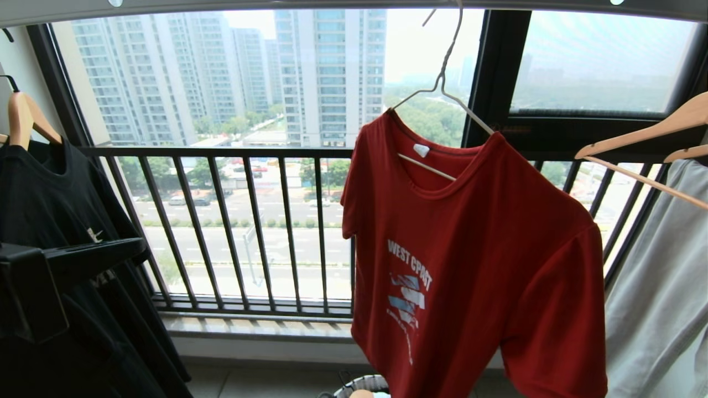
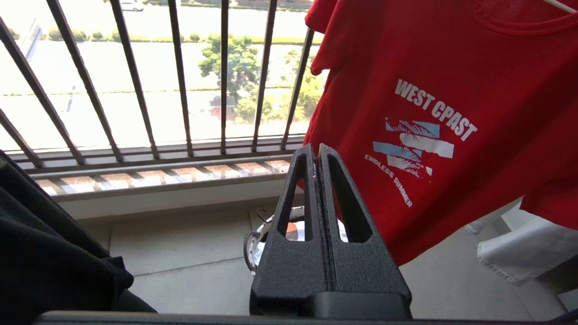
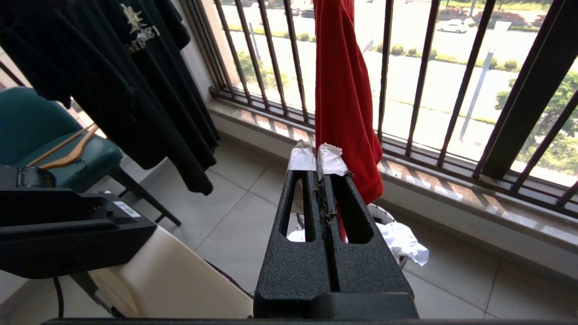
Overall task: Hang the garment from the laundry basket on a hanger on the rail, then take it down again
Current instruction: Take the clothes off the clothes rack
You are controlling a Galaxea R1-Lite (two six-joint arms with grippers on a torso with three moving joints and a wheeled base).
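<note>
1. The right gripper [image 3: 317, 158] has its white-taped fingertips [image 3: 301, 159] pressed together, holding nothing
2. At 12 o'clock from them hangs the garment [image 3: 344, 90], edge-on before the window railing [image 3: 422, 76]
3. The black T-shirt [image 3: 126, 76] hangs at 10 o'clock
4. The laundry basket [image 3: 384, 216] sits on the floor behind the fingers, white cloth [image 3: 402, 241] spilling over its rim

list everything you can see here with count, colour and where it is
garment: one, red T-shirt with white and blue print, hanging mid-window
hanger: one, pale wire, inside the garment's neck, hooked on the rail
rail: one, grey, along the top
black T-shirt: one, on a wooden hanger, far left
white trousers: one pair, far right
wooden hangers: several, tan, on both sides and on a green chair
window railing: black bars behind
laundry basket: one, white rim, floor below the garment
left gripper: shut, empty
right gripper: shut, empty, near the garment's hem
</note>
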